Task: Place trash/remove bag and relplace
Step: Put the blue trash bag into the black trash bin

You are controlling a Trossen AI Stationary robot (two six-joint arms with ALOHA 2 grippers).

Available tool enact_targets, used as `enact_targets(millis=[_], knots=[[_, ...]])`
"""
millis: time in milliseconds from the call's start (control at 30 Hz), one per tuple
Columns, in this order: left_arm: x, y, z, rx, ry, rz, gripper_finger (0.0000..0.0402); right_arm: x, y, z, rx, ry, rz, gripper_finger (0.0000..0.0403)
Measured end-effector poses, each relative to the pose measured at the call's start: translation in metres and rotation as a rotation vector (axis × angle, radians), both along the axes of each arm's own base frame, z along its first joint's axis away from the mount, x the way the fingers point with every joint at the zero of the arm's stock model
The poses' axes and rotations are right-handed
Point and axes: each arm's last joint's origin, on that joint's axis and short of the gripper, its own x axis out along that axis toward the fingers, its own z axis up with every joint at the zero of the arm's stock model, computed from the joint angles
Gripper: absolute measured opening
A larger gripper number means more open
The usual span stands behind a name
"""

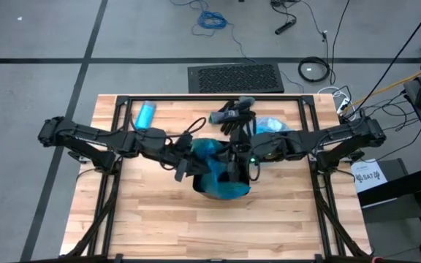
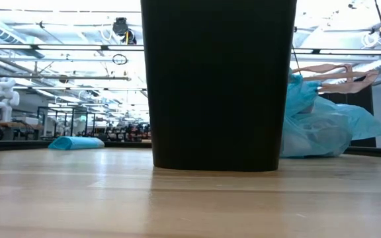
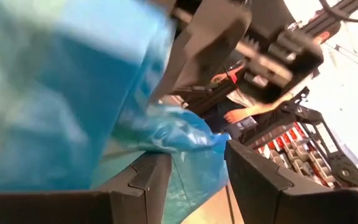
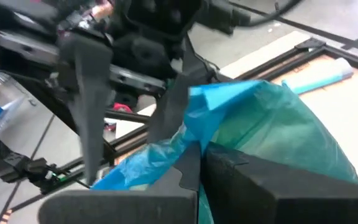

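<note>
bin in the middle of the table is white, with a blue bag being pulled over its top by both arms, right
Not quite. The bin is black, not white, as the low view shows plainly. The rest holds: in the high view it stands mid-table with the blue bag at its top, and the left gripper and right gripper both work there.

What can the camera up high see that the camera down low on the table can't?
Only the high view shows both arms meeting over the bin, the left pincer and right pincer at the blue bag, plus the black gloves behind. Only the low view shows the bin's tall black side and the big room behind. Both show the rolled blue bags and the used, bunched blue bag lying on the table.
</note>
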Motion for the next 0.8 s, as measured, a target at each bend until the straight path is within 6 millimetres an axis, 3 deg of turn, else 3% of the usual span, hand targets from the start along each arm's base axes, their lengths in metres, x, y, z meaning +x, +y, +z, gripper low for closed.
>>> enact_targets(millis=[167,400,633,800], knots=[[0.0,-0.001,0.0,-0.003,0.001,-0.019,0.0157,-0.009,-0.001,0.009,0.003,-0.021,0.002,0.0],[0.001,0.004,0.0,-0.001,0.001,0.014,0.0157,-0.01,0.001,-0.002,0.031,0.078,-0.007,0.0],[0.002,0.011,0.0,-0.001,0.001,0.042,0.0157,-0.01,0.006,0.0,0.028,0.051,0.012,0.0],[0.001,0.011,-0.002,0.0,0.025,0.042,0.0111,-0.01,0.007,0.003,0.015,0.025,0.018,0.0]])
